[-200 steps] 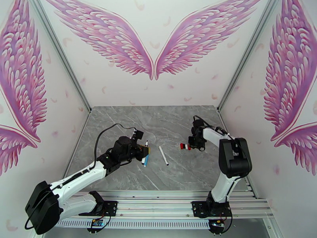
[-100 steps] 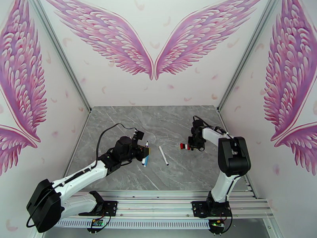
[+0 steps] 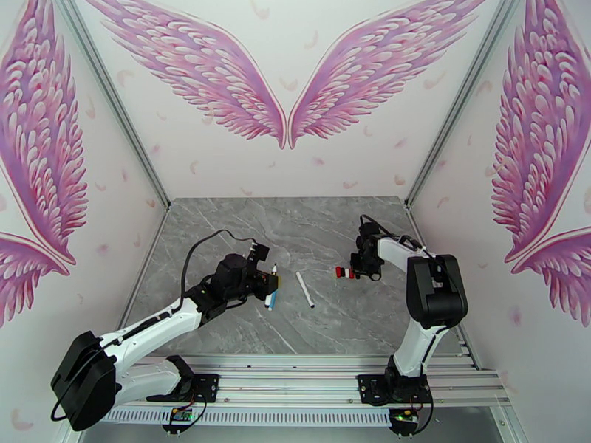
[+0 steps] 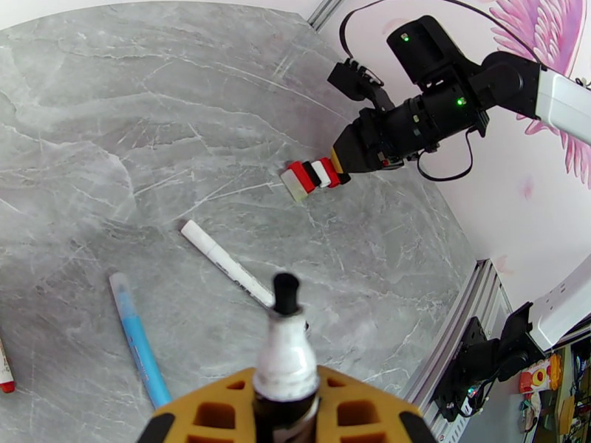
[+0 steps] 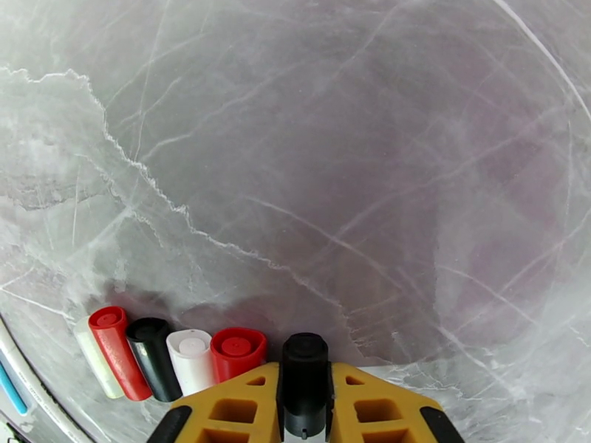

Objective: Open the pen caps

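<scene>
My left gripper (image 4: 284, 389) is shut on a white pen (image 4: 284, 348) that points upward, its black tip bare. In the top view this left gripper (image 3: 266, 279) hovers left of centre. A blue pen (image 4: 137, 337) and a white pen (image 4: 225, 261) lie on the table below it. My right gripper (image 5: 304, 393) is shut on a black pen cap (image 5: 304, 367). That cap stands at the right end of a row of pen caps (image 5: 166, 356), which runs pale, red, black, white, red. In the top view the right gripper (image 3: 353, 272) sits low against this row (image 3: 341, 272).
A red-ended pen (image 4: 4, 367) lies at the left edge of the left wrist view. The grey marble table (image 3: 318, 230) has bare room at the back and the front. Walls stand on three sides, and a metal rail (image 3: 310, 367) runs along the near edge.
The left arm has crept slightly to the right with its pen. The right gripper stays at the row of caps.
</scene>
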Robot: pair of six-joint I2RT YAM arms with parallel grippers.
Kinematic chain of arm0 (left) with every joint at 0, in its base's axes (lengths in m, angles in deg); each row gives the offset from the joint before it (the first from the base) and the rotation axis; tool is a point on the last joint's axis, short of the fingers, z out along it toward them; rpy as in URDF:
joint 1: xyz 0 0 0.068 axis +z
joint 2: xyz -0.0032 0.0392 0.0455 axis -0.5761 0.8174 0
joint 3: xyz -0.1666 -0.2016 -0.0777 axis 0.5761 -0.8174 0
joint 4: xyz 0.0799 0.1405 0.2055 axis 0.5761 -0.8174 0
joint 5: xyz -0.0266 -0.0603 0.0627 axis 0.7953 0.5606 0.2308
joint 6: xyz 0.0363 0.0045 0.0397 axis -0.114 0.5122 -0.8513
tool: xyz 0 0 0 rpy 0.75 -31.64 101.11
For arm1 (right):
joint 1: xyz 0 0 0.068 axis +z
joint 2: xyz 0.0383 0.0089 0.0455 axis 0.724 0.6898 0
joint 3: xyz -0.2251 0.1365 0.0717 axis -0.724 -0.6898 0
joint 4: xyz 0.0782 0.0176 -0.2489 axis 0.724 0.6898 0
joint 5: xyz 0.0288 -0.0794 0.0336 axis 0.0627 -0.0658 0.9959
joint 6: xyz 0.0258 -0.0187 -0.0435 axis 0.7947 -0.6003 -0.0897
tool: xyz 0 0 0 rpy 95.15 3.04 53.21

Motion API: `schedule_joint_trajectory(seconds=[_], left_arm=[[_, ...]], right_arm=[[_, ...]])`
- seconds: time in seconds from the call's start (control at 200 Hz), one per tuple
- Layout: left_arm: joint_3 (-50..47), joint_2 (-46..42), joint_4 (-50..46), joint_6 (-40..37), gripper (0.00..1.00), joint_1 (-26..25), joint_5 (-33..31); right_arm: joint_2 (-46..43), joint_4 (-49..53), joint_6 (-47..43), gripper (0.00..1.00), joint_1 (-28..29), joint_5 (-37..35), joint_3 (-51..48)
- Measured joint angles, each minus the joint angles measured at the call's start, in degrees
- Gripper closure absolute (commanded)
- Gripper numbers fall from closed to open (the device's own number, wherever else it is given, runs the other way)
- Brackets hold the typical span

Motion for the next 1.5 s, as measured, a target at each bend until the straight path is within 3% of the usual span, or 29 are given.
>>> schedule_joint_trajectory(seconds=[0.26,0.465,0.82,1.224,1.499], left_arm=[[0.0,0.1,0.2,0.4,1.00,0.0,0.0],[0.0,0.2,0.4,0.7,1.00,0.0,0.0],[-0.1,0.3,0.3,1.0,1.00,0.0,-0.4],[0.6,0.3,-8.1,0.7,1.00,0.0,-8.4],[1.2,0.3,-10.5,0.7,1.00,0.0,-11.2]], right_arm=[[-1.1,-0.2,0.3,0.75,-0.1,0.9,0.0],[-4.3,-0.4,1.3,0.69,-0.1,1.9,-0.2],[-5.2,-1.7,1.7,0.68,-0.1,2.7,-2.2],[-13.0,-4.2,5.0,0.56,-0.1,0.8,-8.0],[-12.2,-6.1,6.3,0.57,-2.0,-2.0,-8.7]])
